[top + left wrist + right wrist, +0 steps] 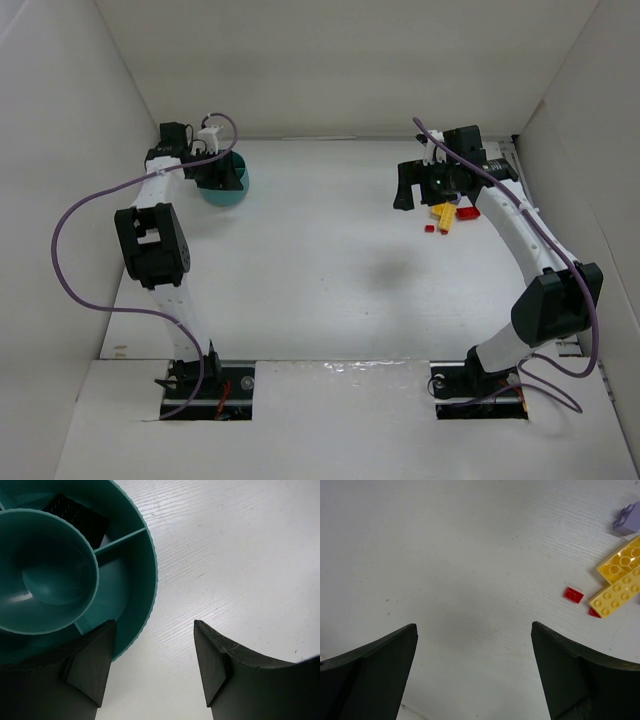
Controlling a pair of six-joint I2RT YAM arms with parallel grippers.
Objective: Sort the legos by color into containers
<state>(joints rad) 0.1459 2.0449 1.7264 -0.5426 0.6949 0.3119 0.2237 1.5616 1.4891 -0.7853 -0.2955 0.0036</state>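
White-walled enclosure, white wood-grain table (pixel 320 270). At the far left, round teal plastic bowl (pixel 228 192) with a raised centre cup and a partitioned outer ring. Left end effector (pixel 152 665) poised at its rim, jaws partly apart and holding nothing, 1 finger over the bowl, the other over bare table.

Well apart, at the far right, a loose pile of small plastic legos (pixel 445 215): 2 yellow plates (pixel 620 565), a tiny red piece (pixel 573 594), a pale purple brick (pixel 627 520). Right end effector (pixel 475 670) spread wide and empty above bare table beside the pile, touching none of it.

Judged step: lining up a pick, pile not yet sorted. Next move, probably: shift toward the pile, single out 1 brick, lower, close, then carry it across to a compartment. Pieces packed close together, so some risk of nudging neighbours.

Hard to read:
- A dark ribbed square (pixel 75 515) in 1 outer compartment, identity unclear.
- A 2nd red piece mostly tucked under a yellow plate.
- Purple brick cut off by the frame edge.
- Much of the bowl masked by the left arm from above.
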